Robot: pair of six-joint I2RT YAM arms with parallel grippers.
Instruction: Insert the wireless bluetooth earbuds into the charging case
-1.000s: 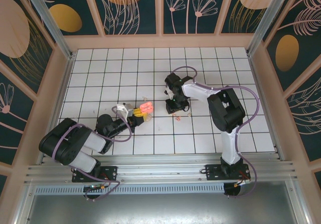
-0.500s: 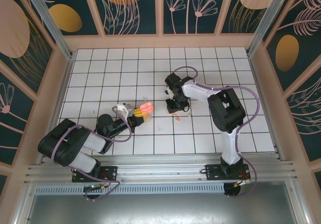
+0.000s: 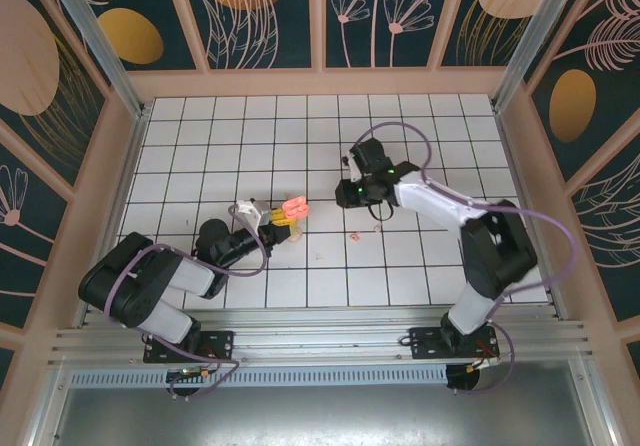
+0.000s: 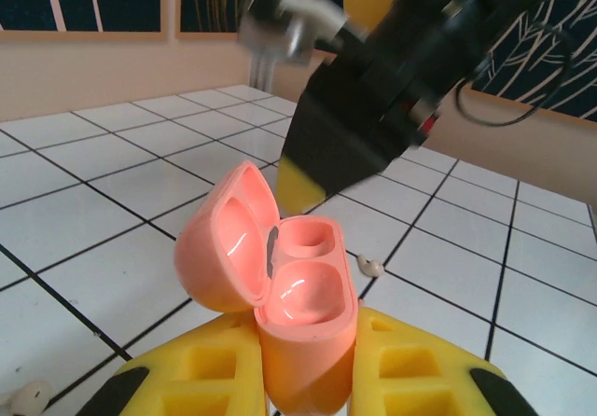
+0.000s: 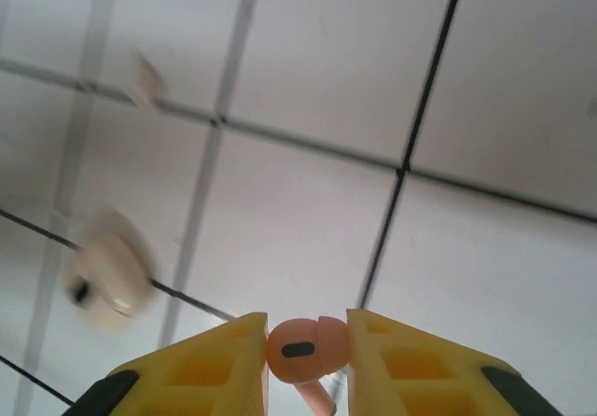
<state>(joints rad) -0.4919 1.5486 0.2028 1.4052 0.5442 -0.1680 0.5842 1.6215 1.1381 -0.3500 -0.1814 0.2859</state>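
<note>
Pink earbud [image 5: 300,349] is pinched between the yellow fingers [image 5: 210,365] of the right gripper [image 5: 308,330], stem down, held above the white tiled table [image 5: 308,201]. The fingers are narrow and clamped on it.

From above, the right gripper [image 3: 350,194] sits just right of the pink case [image 3: 294,207], not touching it. The case [image 4: 303,309] is open and upright, with the lid [image 4: 229,248] tipped back to the left and both wells showing. The left gripper [image 4: 303,337] has its fingers narrow, clamped on the case's lower half.

One beige earbud [image 4: 370,267] lies on the tiles just beyond the case. A blurred one [image 5: 107,271] sits on a grout line left of the right gripper. Two tiny bits [image 3: 355,234] lie on the tiles near the right gripper, too small to tell what they are.
</note>
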